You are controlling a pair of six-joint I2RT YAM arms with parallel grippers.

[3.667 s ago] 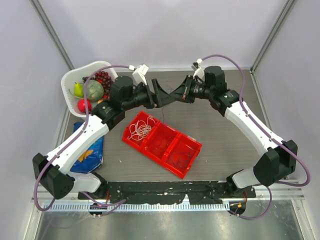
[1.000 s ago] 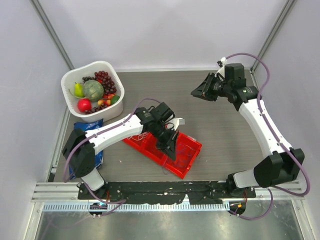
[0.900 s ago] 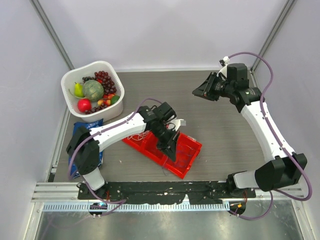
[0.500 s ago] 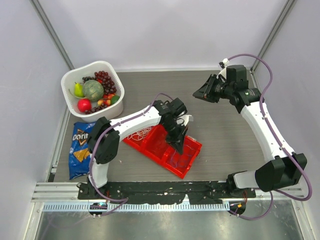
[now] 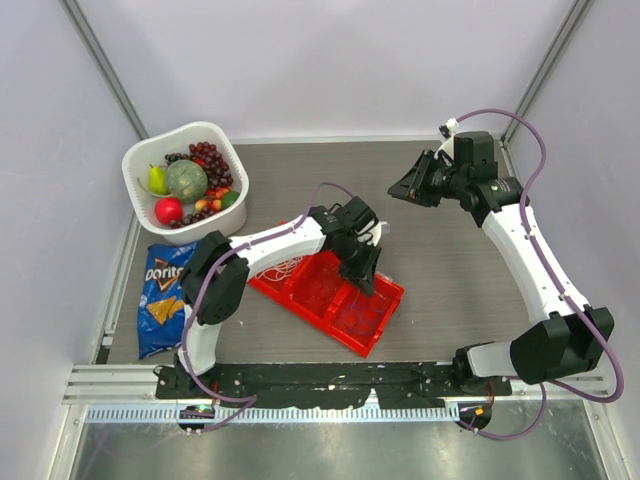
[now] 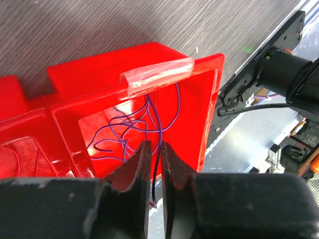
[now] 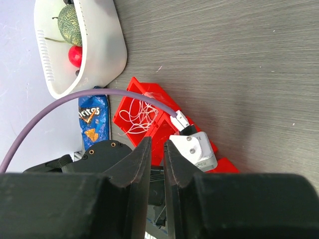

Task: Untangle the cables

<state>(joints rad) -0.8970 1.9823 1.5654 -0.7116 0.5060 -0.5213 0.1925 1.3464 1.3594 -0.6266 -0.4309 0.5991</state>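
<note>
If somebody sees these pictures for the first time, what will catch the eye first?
The bright red tray in the middle of the dark table strikes first; the left gripper hangs over its right end compartment, fingers closed on a strand of the dark purple cable looped inside. Next comes the white bowl of fruit at the table's far left corner.

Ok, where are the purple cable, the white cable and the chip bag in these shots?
purple cable [image 6: 155,115], left wrist view, middle of its loose loops.
white cable [image 7: 137,115], right wrist view, centre of the bunch.
chip bag [image 5: 163,290], top external view, middle of its blue face.
</note>
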